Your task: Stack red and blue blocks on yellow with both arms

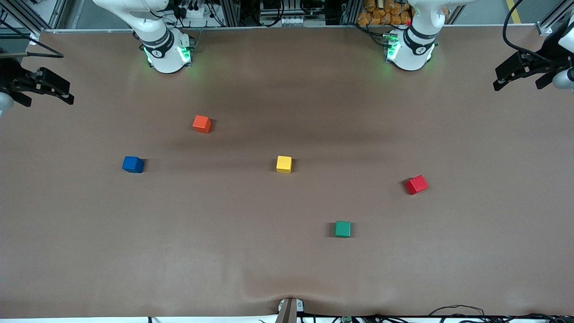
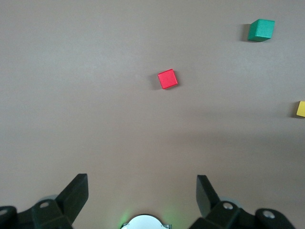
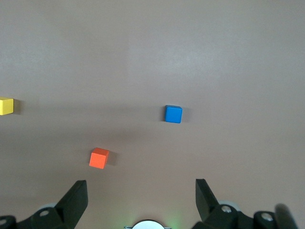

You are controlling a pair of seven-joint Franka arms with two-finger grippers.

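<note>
The yellow cube (image 1: 284, 164) sits near the middle of the table; it also shows in the left wrist view (image 2: 300, 109) and the right wrist view (image 3: 6, 106). The red cube (image 1: 416, 184) (image 2: 167, 78) lies toward the left arm's end, a little nearer to the front camera than the yellow one. The blue cube (image 1: 132, 164) (image 3: 173, 114) lies toward the right arm's end. My left gripper (image 1: 518, 80) (image 2: 142, 183) is open and empty, up over the left arm's end of the table. My right gripper (image 1: 47, 96) (image 3: 141, 188) is open and empty over the right arm's end.
An orange-red cube (image 1: 202, 124) (image 3: 98, 158) sits farther from the front camera than the blue cube, toward the right arm's base. A green cube (image 1: 342, 229) (image 2: 261, 30) lies nearer to the front camera, between yellow and red. The brown table mat (image 1: 287, 269) has a small grey post standing at its front edge.
</note>
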